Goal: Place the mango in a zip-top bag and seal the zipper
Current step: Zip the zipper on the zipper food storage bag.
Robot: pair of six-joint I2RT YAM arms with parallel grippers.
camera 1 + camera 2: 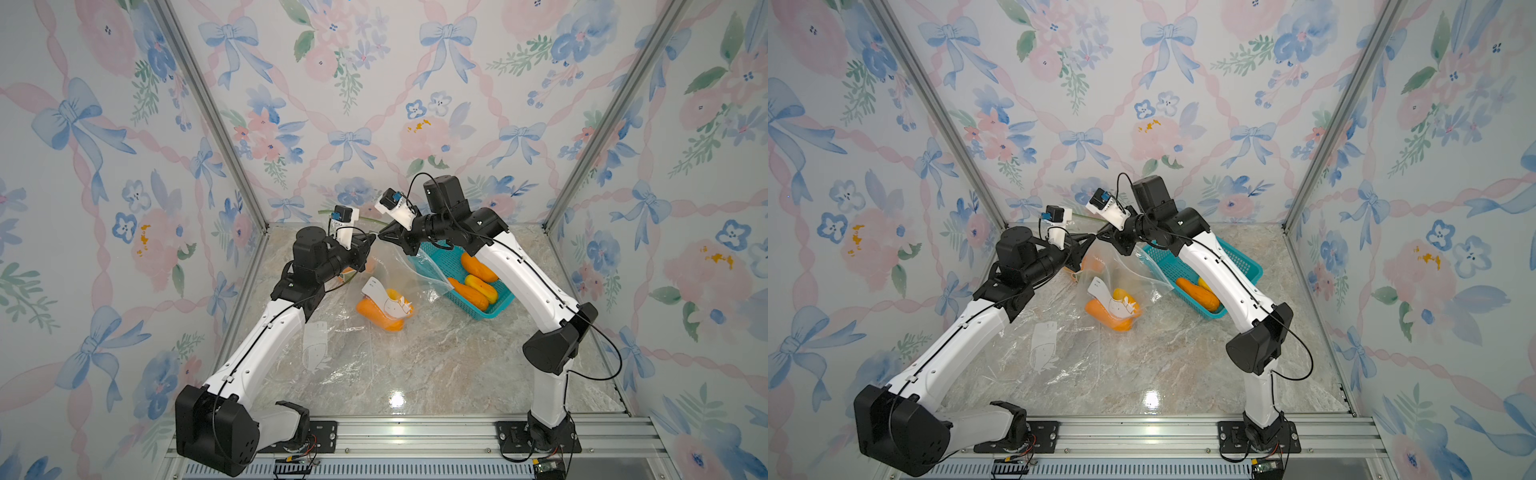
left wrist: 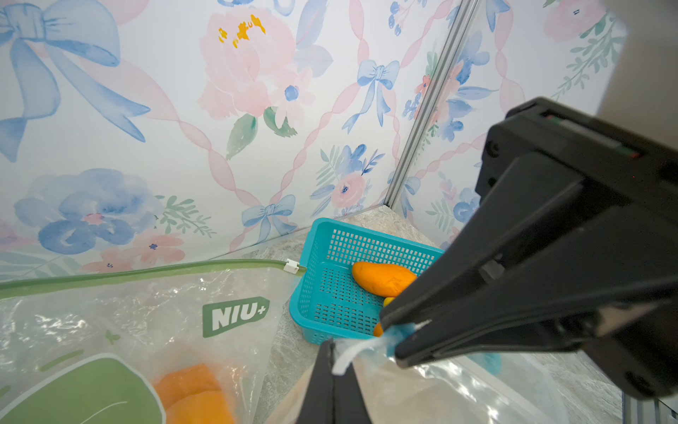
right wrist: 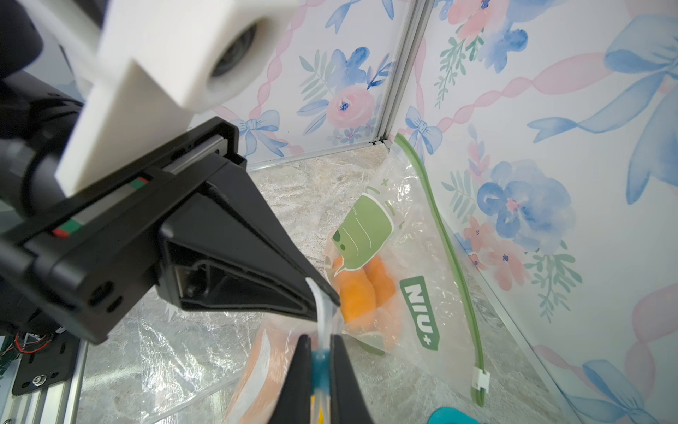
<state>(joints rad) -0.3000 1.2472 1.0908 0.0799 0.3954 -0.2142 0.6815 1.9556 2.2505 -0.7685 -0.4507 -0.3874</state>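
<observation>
A clear zip-top bag (image 1: 399, 270) hangs between my two grippers, and its bottom rests on the table. An orange mango (image 1: 374, 318) lies inside it behind a white label, seen in both top views (image 1: 1104, 318). My left gripper (image 1: 373, 238) is shut on a white end strip at the bag's top edge (image 2: 341, 361). My right gripper (image 1: 380, 236) sits tip to tip with it. It is shut on the blue zipper slider (image 3: 322, 369), which is pinched between its fingers (image 3: 343, 378). The slider is close to the left gripper's tip (image 3: 323, 299).
A teal basket (image 1: 488, 313) with several mangoes stands at the back right, under the right arm. A second bag (image 2: 234, 315) with a green zipper and mangoes in it leans on the back wall. An empty clear bag (image 1: 332, 357) lies flat at the front left.
</observation>
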